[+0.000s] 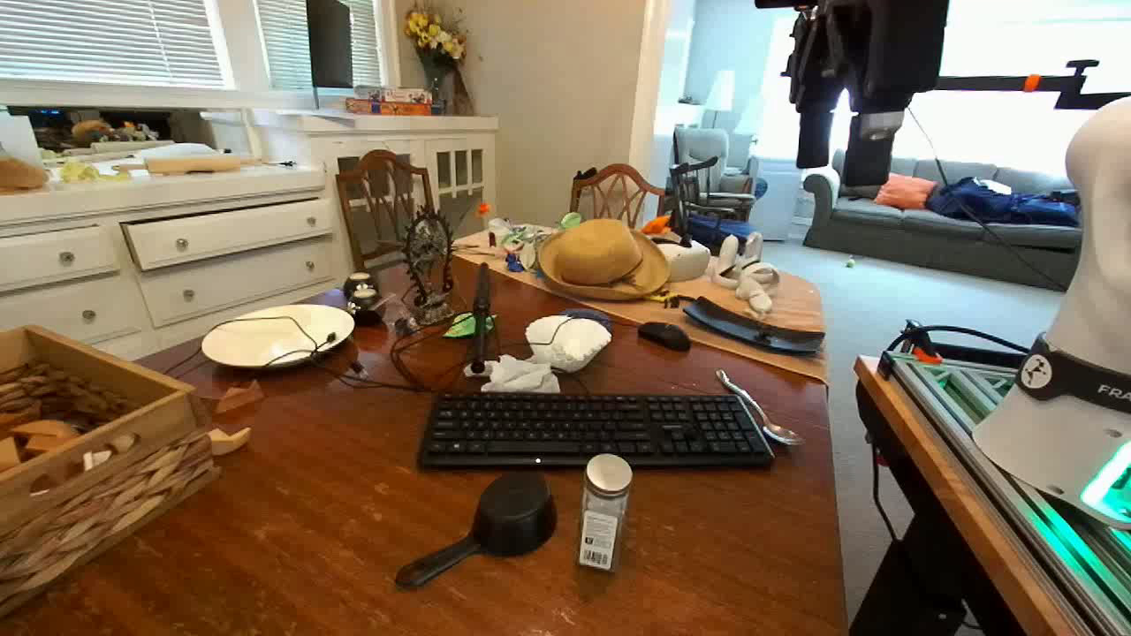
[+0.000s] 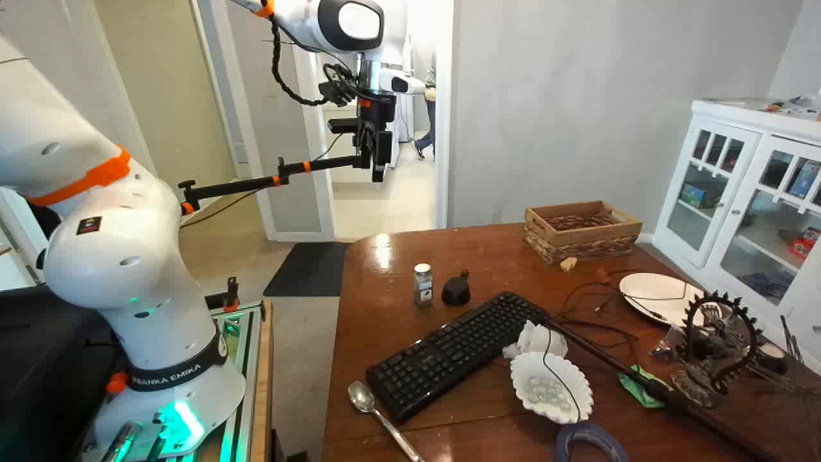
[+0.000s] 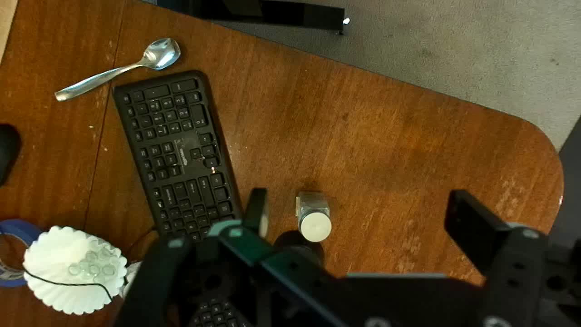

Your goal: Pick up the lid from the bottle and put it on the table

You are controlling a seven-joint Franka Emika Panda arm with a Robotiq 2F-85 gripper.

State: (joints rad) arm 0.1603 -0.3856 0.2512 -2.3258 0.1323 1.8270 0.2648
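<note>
A silver spoon [image 3: 161,54] lies near 1 end of the black keyboard [image 3: 181,145]; a black scoop [image 1: 515,514] sits near its long edge. A white scalloped bowl [image 3: 59,247] holds clear glass pieces [image 3: 94,266], a blue tape roll [image 3: 20,230] just beside it. In an exterior view, an orange pillow [image 1: 906,192] rests on the grey sofa [image 1: 928,231] and 2 wooden chairs [image 1: 382,157] stand beyond a straw hat [image 1: 601,252].

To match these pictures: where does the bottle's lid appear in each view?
In an exterior view: lid, on the upright bottle, below centre, slightly right.
In an exterior view: lid, just below the picture's middle.
In the wrist view: lid, below centre, slightly right.
Shared landmark: black keyboard, in all three views.
</note>
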